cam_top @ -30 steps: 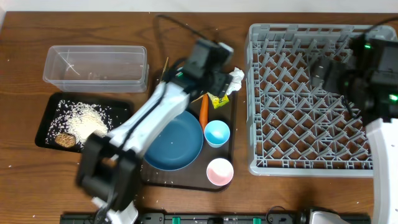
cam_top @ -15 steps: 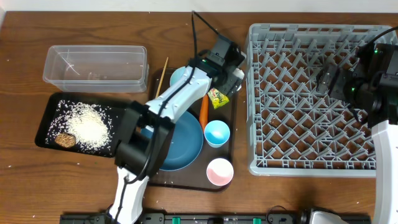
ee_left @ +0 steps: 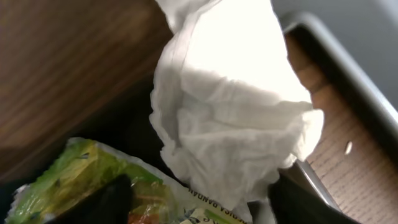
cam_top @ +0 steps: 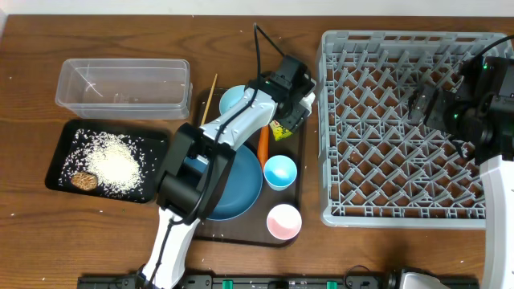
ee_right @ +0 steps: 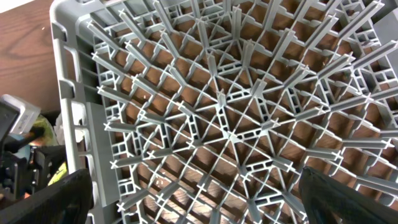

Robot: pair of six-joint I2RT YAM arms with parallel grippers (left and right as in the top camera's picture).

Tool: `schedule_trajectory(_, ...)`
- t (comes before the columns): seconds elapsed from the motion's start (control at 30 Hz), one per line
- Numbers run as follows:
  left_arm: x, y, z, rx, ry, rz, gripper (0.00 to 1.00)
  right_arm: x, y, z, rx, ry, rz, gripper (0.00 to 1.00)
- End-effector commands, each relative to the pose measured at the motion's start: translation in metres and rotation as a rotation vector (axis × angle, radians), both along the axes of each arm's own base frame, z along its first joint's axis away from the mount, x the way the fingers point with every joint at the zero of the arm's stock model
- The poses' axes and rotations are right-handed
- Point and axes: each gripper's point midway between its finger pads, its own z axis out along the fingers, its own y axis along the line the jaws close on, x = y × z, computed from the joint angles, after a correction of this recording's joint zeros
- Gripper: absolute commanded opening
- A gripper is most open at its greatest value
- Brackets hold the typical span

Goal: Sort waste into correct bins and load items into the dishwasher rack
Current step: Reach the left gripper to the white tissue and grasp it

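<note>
My left gripper (cam_top: 294, 103) hangs over the back right corner of the brown serving tray and hides the white paper wad from above. In the left wrist view the paper wad (ee_left: 230, 106) fills the middle, its lower end between my left gripper's (ee_left: 199, 210) open jaws. The yellow-green wrapper (ee_left: 93, 174) lies under the left finger (ee_left: 102, 202). The wrapper (cam_top: 281, 127), the carrot (cam_top: 263, 143), the dark blue plate (cam_top: 233, 189), the light blue bowl (cam_top: 231, 99), the blue cup (cam_top: 280, 171) and the pink cup (cam_top: 283, 221) are on the tray. My right gripper (cam_top: 422, 104) is open over the dishwasher rack (cam_top: 337, 160), with only rack pegs (ee_right: 230, 134) below it.
The clear tub (cam_top: 123, 87) stands at the back left. In front of it the black tray (cam_top: 60, 152) holds rice (cam_top: 112, 159) and a brown lump (cam_top: 83, 181). Chopsticks (cam_top: 210, 98) lean at the brown tray's (cam_top: 241, 233) back left edge.
My left gripper has moved down, so that it now covers the paper wad, and its jaws have narrowed. The right arm has shifted only slightly over the rack.
</note>
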Motion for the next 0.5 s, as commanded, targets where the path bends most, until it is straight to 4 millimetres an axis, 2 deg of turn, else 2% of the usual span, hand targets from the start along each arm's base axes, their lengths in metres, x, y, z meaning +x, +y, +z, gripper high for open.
schedule_trajectory(0.0,0.0017,-0.0058,-0.0021,-0.012,0.002,-0.025,0.58,-0.0002,-0.0033,0.0059,0.001,-0.015,-0.018,0.99)
schedule_trajectory(0.23,-0.0011,-0.0092,-0.0022,-0.011,0.003,-0.033,0.25,-0.0011,-0.0031,0.0051,0.002,-0.01,-0.018,0.99)
schedule_trajectory(0.33,-0.0027,-0.012,-0.0021,-0.011,0.002,-0.039,0.06,-0.0018,-0.003,0.0046,-0.003,-0.006,-0.011,0.99)
schedule_trajectory(0.47,-0.0018,-0.0142,0.0024,-0.018,-0.007,-0.041,0.06,-0.0033,-0.0036,0.0036,-0.006,0.001,-0.012,0.99)
